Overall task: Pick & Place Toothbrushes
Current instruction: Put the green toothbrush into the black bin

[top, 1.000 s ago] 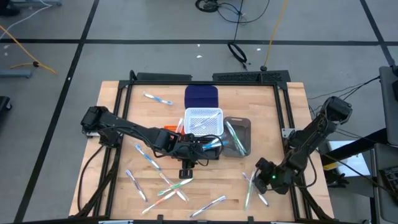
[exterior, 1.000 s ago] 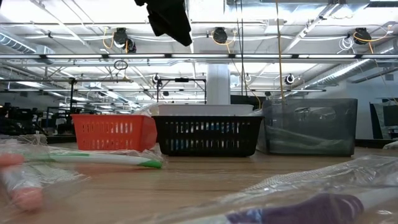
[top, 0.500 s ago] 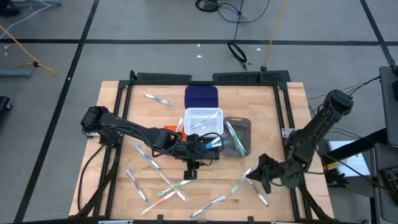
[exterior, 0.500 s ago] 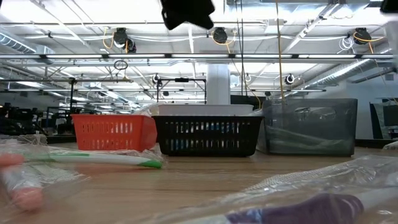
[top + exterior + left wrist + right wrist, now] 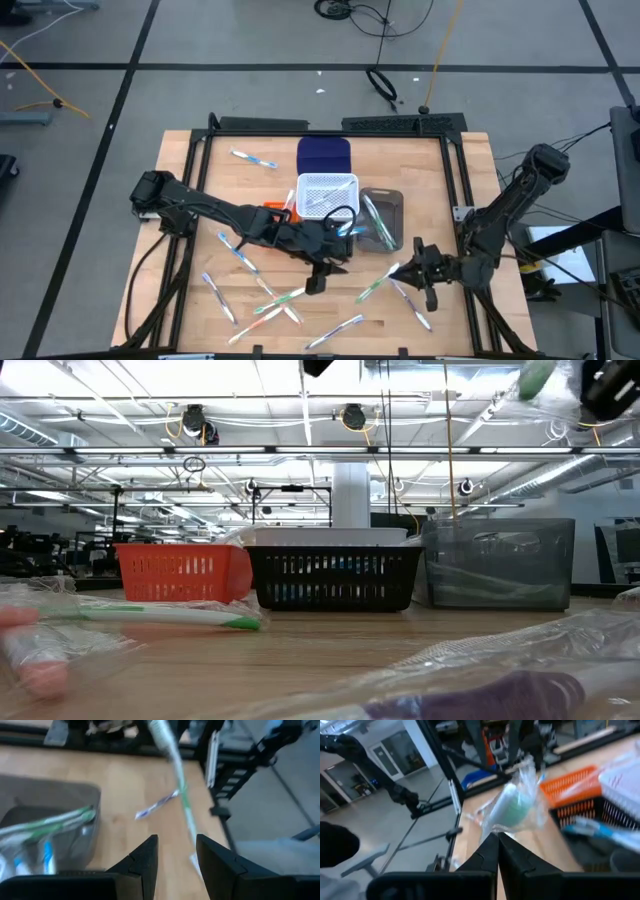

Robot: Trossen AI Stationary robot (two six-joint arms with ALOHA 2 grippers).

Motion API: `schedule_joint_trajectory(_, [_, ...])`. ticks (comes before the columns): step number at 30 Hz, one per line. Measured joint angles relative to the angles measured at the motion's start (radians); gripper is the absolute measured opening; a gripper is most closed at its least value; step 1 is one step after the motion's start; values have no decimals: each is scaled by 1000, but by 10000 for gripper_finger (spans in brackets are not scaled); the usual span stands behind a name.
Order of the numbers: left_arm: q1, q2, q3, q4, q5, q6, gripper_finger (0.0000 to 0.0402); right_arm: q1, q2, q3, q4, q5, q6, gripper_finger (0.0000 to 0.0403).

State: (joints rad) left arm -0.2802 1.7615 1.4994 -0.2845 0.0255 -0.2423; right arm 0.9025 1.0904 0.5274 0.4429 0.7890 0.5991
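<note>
My right gripper (image 5: 408, 269) hovers over the table's near right part, shut on a green toothbrush (image 5: 374, 287) in a clear wrapper. In the low view, the toothbrush (image 5: 536, 376) and gripper (image 5: 610, 385) show high up. My left gripper (image 5: 318, 284) hangs open and empty near the table's middle, just in front of the black bin (image 5: 335, 240). Its fingers (image 5: 146, 856) frame the green toothbrush over the tabletop. Several other wrapped toothbrushes lie flat on the wood, such as one (image 5: 238, 252) at the left and another (image 5: 336, 331) at the near edge. Still others lie in the grey bin (image 5: 384, 218). My right gripper pinches the wrapped green toothbrush near one end (image 5: 506, 831) between its two shut fingers. The fingers come about level from the table's right side. The toothbrush sticks out beyond the fingertips toward the table's middle, lifted clear of the wood.
An orange bin (image 5: 272, 208), a white bin (image 5: 327, 193) and a dark blue bin (image 5: 324, 155) stand in the middle toward the far edge. A black frame (image 5: 455, 180) borders the table. A purple-handled brush (image 5: 418, 308) lies below the right gripper.
My right gripper has risen and tipped from pointing down to about level, drifting toward the table's middle. The green toothbrush has come off the wood with it and now hangs clear. My left gripper has tipped upward and shifted slightly toward the right.
</note>
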Motion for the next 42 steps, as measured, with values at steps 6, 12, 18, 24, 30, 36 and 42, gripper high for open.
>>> schedule_joint_trajectory(6, [0,0,0,55,0,-2,133,-34,0,0,104,-5,-155,0])
schedule_joint_trajectory(12, [0,0,0,99,-13,-3,178,-65,0,0,216,-4,-331,0])
schedule_joint_trajectory(18, [0,0,0,132,-105,2,244,-101,0,0,283,-5,-454,0])
schedule_joint_trajectory(24, [3,56,0,253,-115,-4,273,-148,0,0,328,-13,-524,0])
schedule_joint_trajectory(30, [18,125,0,289,-111,-14,273,-164,0,1,354,-14,-624,0])
schedule_joint_trajectory(36, [27,155,0,315,-96,-26,243,-164,0,1,373,-8,-657,0])
schedule_joint_trajectory(42, [30,158,0,320,-45,-22,125,-163,0,1,368,-8,-664,0])
